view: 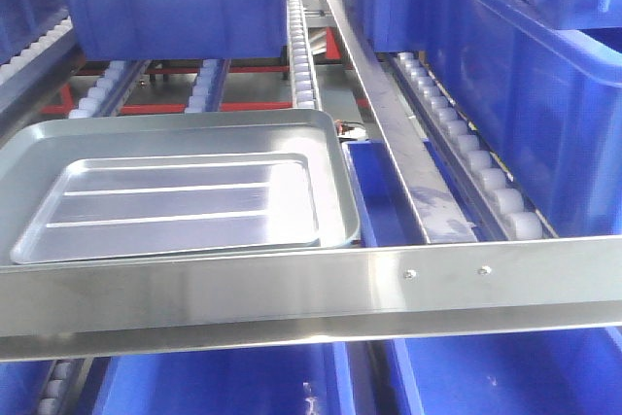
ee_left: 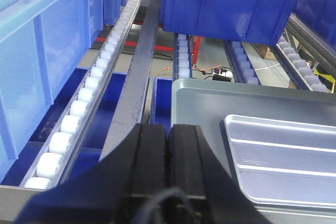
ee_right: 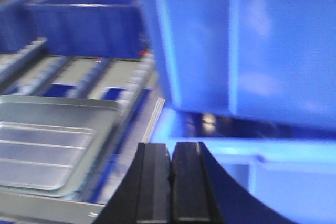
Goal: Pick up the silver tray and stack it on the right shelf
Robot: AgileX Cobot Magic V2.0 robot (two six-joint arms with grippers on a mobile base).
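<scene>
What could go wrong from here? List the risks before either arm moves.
1. The ribbed silver tray lies nested inside a larger smooth tray; a grasp may catch both rims.
2. Both the left gripper and the right gripper are shut, so they must open before gripping.
3. Blue bins crowd the roller tracks; a lifted tray could strike them.
</scene>
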